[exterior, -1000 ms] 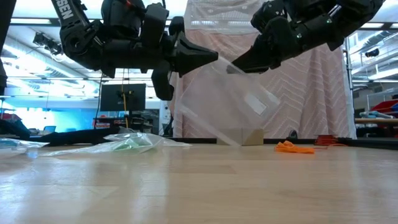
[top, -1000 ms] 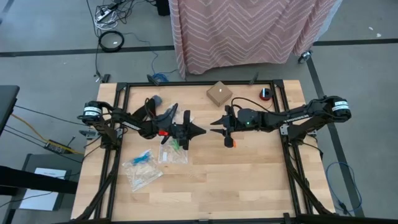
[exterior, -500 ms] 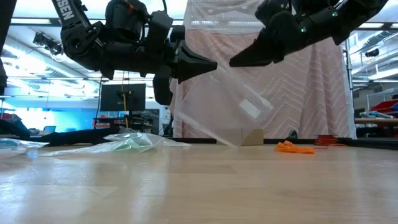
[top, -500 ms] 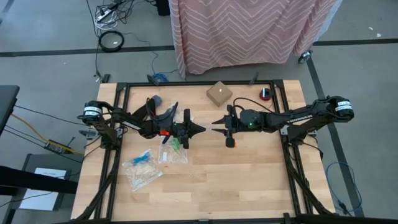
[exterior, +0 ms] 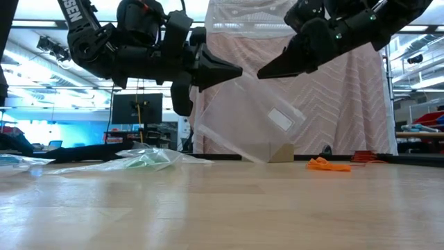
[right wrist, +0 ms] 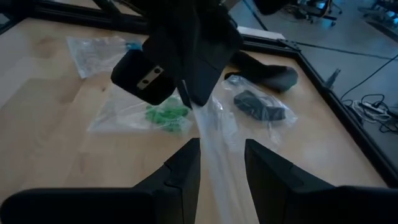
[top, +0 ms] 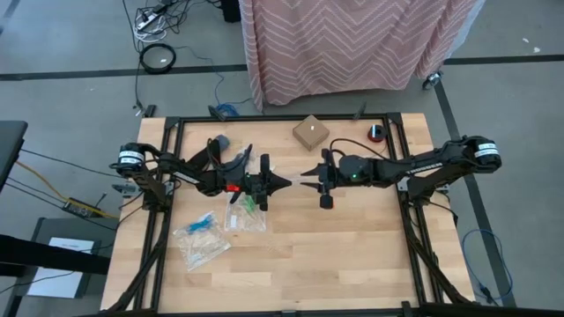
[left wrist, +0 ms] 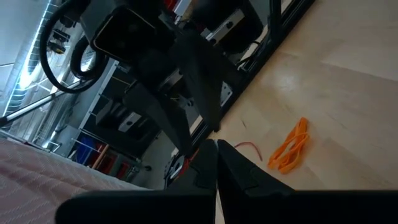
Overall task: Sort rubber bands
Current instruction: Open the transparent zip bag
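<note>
Presently we hold a clear bag [exterior: 257,121] aloft in our clamped left gripper [exterior: 232,71], our right gripper [exterior: 267,71] gaping just beside its mouth, so next we judge the orange rubber bands [exterior: 327,164], lying right on the table, need fetching.

Small cardboard box [top: 310,132] at tabletop [top: 352,255] far edge; clear zip bags [top: 201,239] near left; chevron curtain [top: 352,44] beyond.

Orange rubber bands [exterior: 328,164], green rubber bands [right wrist: 166,117], pink zigzag-striped curtain [top: 352,40].
</note>
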